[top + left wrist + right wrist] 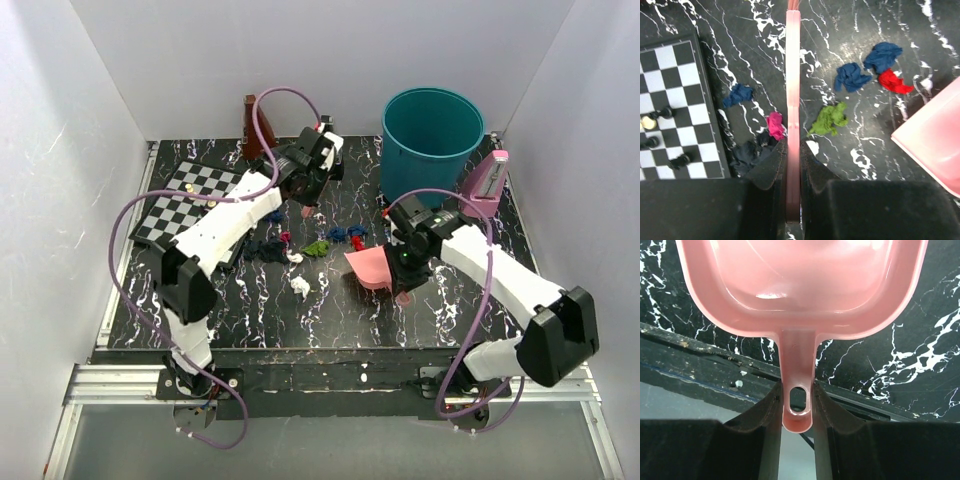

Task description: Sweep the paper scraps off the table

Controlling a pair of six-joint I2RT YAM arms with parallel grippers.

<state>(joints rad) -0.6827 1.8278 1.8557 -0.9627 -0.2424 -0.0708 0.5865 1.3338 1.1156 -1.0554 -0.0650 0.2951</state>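
Several paper scraps lie mid-table [250,310]: green [317,247], blue [337,234], red [357,243], magenta [285,237], dark blue [265,248], white [300,287]. My left gripper [305,200] hangs above them, shut on the pink brush [792,75]. In its wrist view, its jaws [793,155] clamp the brush, with green [829,120], blue [852,77] and red [894,82] scraps to the right and a magenta one [775,125] to the left. My right gripper [405,265] is shut on the handle [799,365] of the pink dustpan [370,265], just right of the scraps.
A teal bin [431,140] stands at the back right. A chessboard [190,205] with several pieces lies at the left. A pink object [487,180] stands by the right wall and a brown object [252,125] at the back. White walls close in three sides.
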